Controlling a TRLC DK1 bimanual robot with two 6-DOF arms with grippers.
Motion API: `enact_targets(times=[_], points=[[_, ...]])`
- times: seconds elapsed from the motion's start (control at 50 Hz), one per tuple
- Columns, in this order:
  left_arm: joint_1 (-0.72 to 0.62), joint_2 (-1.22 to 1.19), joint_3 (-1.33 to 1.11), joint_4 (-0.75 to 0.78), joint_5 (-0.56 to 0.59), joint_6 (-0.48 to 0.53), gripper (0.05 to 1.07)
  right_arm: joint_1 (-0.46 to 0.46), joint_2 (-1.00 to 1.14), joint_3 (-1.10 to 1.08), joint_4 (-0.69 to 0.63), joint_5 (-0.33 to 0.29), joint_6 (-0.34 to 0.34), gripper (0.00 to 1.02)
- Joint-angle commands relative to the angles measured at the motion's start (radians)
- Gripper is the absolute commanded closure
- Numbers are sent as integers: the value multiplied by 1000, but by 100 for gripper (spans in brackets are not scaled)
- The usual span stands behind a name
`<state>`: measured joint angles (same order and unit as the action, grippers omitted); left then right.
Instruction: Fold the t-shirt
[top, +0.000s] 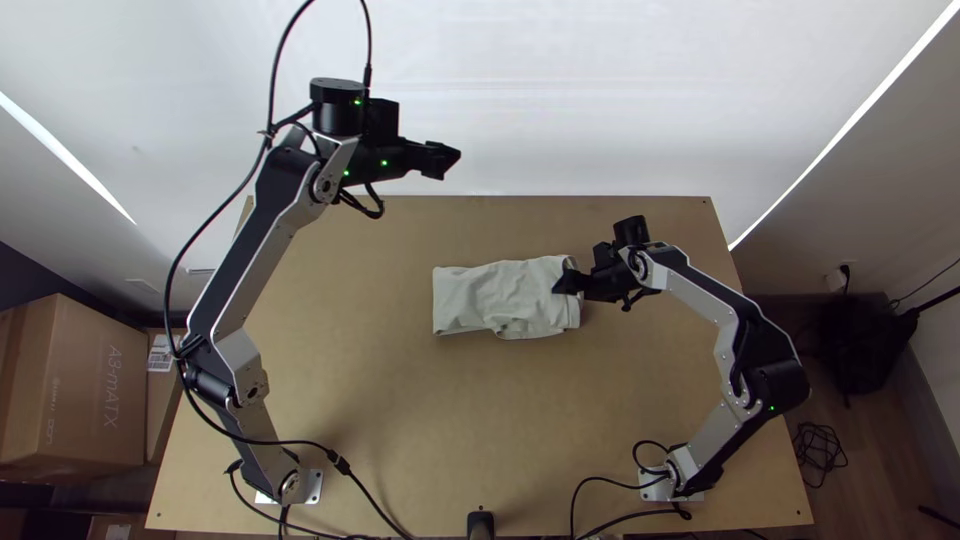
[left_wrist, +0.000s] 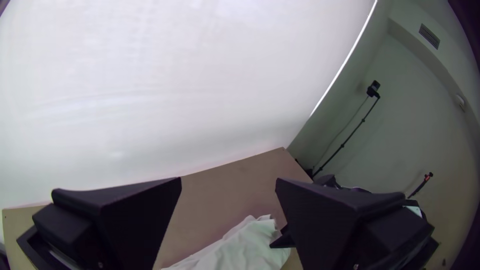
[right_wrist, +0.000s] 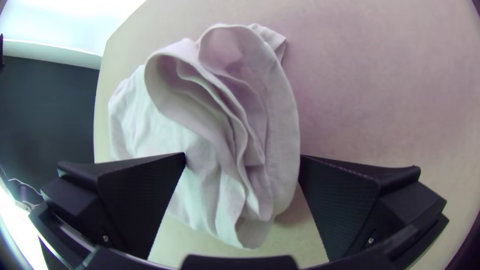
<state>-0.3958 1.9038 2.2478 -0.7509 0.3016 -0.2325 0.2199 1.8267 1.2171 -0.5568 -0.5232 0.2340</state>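
Pale folded t-shirt (top: 490, 292) lies with one end below the open right gripper (top: 564, 279).

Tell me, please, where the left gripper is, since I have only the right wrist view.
Observer: In the top view the left gripper shows past the far edge of the table, away from the t-shirt.
Operator: Thank you; is it holding anything?
Observer: No, the left wrist view shows its fingers wide apart, with nothing gripped.
Operator: And which end of the t-shirt is my right gripper at?
Observer: The right gripper is at the right-hand end, as the top view shows it.
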Motion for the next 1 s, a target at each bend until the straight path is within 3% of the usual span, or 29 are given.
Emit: enact_targets(times=[0.0,0.16,0.2,0.26,0.32,0.56,0.78,0.98], points=[[5,-42,-5,-18,-19,-14,10,29,74,44,8,-23,-7,3],[9,-66,-4,-30,-47,-14,10,76,151,87,3,-60,7,5],[11,-71,-4,-36,-50,-14,10,90,158,91,-5,-60,21,20],[12,-77,-4,-45,-55,-14,10,99,161,93,-5,-60,27,57],[15,-86,-4,-48,-61,-16,10,93,163,94,11,-64,34,101],[41,-123,-4,-61,-71,-14,10,-37,180,156,15,-64,51,100],[63,-146,-4,-67,-73,-16,10,-252,209,228,15,-58,53,100],[87,-170,-4,-65,-107,-5,10,-436,261,320,14,-21,105,100]])
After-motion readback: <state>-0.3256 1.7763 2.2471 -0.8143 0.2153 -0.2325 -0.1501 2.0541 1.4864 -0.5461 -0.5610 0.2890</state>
